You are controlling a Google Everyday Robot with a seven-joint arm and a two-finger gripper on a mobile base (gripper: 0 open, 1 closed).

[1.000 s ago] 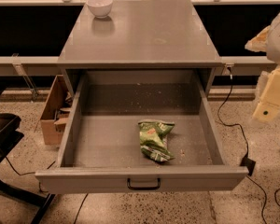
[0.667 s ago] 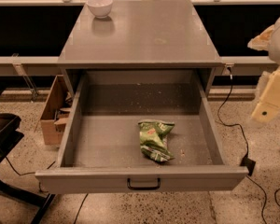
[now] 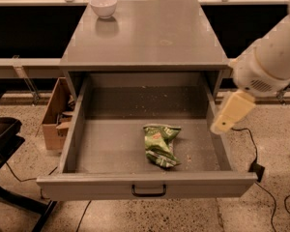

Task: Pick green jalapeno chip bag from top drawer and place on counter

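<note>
The green jalapeno chip bag (image 3: 160, 144) lies crumpled on the crumb-speckled floor of the open top drawer (image 3: 111, 146), right of the middle and near the front. The drawer's dark handle (image 3: 148, 192) faces me. The grey counter (image 3: 145, 37) is the cabinet top behind it. My gripper (image 3: 230, 112) hangs from the cream arm at the right. It is just above the drawer's right wall, to the right of the bag and apart from it. It holds nothing that I can see.
A white bowl (image 3: 103, 6) stands at the counter's back left corner. A brown cardboard box (image 3: 53, 115) sits on the floor left of the drawer. A black chair frame (image 3: 2, 134) is at far left. Cables (image 3: 253, 166) lie on the floor at right.
My arm has swung left, from the frame's right edge to over the drawer's right wall. The bag and the drawer have not moved.
</note>
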